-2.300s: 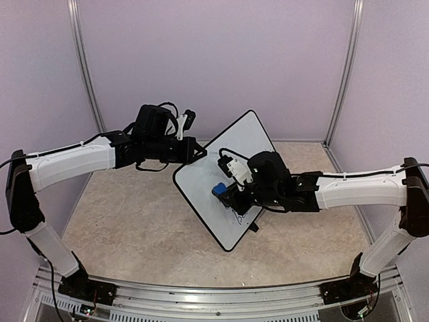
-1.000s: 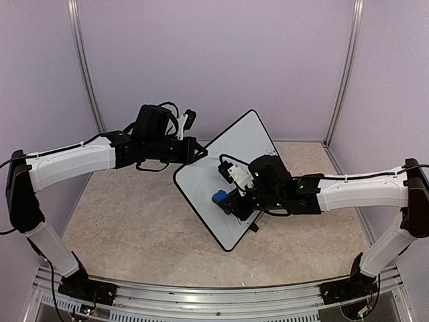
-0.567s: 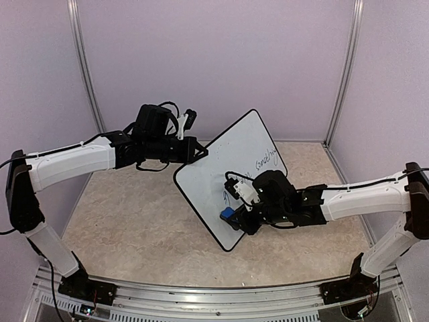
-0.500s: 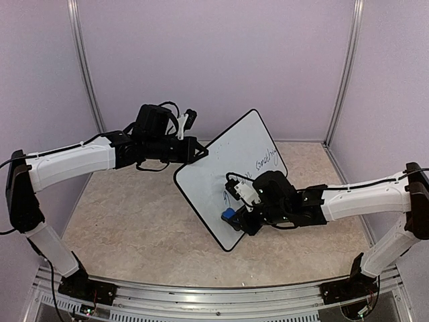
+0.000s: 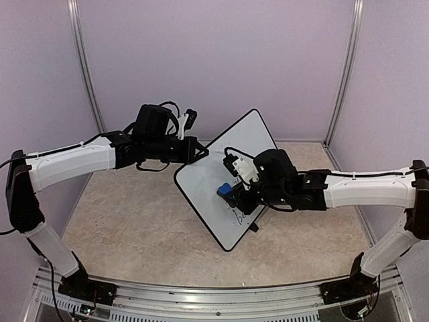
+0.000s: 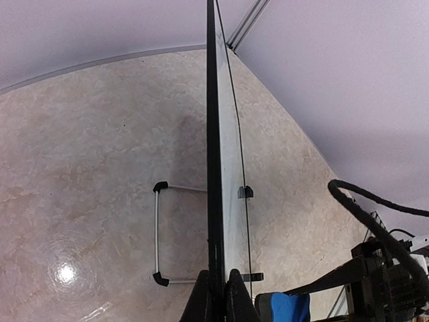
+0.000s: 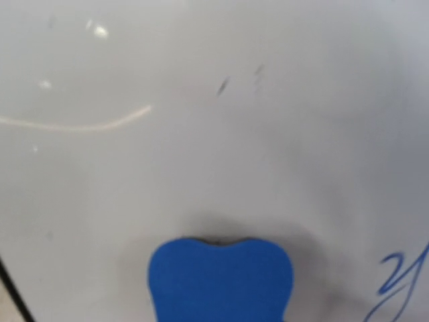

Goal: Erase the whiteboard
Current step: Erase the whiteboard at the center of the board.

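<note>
The whiteboard [image 5: 201,180] stands tilted on the table, a white panel with a thin black rim. My left gripper [image 5: 200,153] is shut on its upper left edge. In the left wrist view the board [image 6: 212,134] shows edge-on, with my gripper [image 6: 220,295] clamped on the rim. My right gripper [image 5: 233,192] is shut on a blue eraser [image 5: 224,190] and presses it against the middle of the board face. In the right wrist view the squeezed eraser [image 7: 220,278] touches the white surface [image 7: 201,134], and blue writing [image 7: 395,282] remains at its right. My right fingers are hidden there.
A wire stand [image 6: 156,231] with black ends lies on the table behind the board. A black clip foot [image 5: 253,227] sticks out at the board's lower edge. Purple walls with metal posts [image 5: 345,70] close in the beige table.
My right gripper has slid the eraser from near the board's lower edge back up toward its middle. My right arm now covers the writing near the upper right. The left arm and board stayed still.
</note>
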Robot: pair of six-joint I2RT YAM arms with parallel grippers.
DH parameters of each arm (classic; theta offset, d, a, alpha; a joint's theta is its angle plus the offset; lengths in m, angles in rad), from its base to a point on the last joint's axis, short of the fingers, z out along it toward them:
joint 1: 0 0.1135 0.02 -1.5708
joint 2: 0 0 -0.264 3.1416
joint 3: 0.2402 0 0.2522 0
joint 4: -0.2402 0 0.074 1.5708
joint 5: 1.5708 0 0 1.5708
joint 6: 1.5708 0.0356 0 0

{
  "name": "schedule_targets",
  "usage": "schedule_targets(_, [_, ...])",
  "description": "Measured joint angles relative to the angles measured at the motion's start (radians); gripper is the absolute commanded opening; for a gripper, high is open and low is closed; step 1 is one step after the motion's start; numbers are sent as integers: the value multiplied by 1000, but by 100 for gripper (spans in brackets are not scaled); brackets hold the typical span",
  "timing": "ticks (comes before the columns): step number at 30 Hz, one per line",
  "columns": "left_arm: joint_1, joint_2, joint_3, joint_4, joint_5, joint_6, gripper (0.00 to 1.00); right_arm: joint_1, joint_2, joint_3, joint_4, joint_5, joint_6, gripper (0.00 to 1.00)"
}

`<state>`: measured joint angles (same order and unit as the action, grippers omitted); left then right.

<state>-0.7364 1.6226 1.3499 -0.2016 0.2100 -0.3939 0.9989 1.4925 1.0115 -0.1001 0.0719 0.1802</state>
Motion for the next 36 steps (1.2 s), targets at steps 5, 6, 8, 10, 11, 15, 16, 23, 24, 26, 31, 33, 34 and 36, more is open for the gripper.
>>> schedule_targets(5, [0,0,0,0,0,0,0,-7,20,17,11,-37,-7,29])
schedule_targets(6, [0,0,0,0,0,0,0,-7,28,18,12,-49,-7,29])
schedule_targets(8, [0,0,0,0,-1,1,0,-7,41,15,14,-66,-5,29])
schedule_targets(10, [1,0,0,-2,-4,0,0,-7,41,3,24,-79,-2,29])
schedule_targets(11, [1,0,0,-3,-5,0,0,-7,41,-4,29,-84,2,29])
schedule_targets(15, [1,0,0,-4,-5,-1,0,-7,29,-49,45,-101,20,29])
schedule_targets(16, [1,0,0,-3,-4,-1,0,-7,26,-60,45,-104,24,29])
schedule_targets(23, [1,0,0,-3,-4,-1,0,-7,11,-121,39,-116,49,29])
schedule_targets(24, [1,0,0,-2,-3,-1,0,-7,8,-123,36,-115,50,29])
schedule_targets(26, [1,0,0,0,0,-1,0,-7,4,-122,29,-111,49,29])
schedule_targets(31, [1,0,0,1,3,-1,0,-7,-4,-101,-8,-66,30,30])
schedule_targets(33, [1,0,0,2,3,-1,0,-11,-6,-80,-11,-42,19,30])
schedule_targets(34, [1,0,0,2,4,-1,0,-14,-7,-66,-10,-31,14,30])
schedule_targets(36, [1,0,0,2,4,-1,0,-23,-7,-42,-3,-12,5,30])
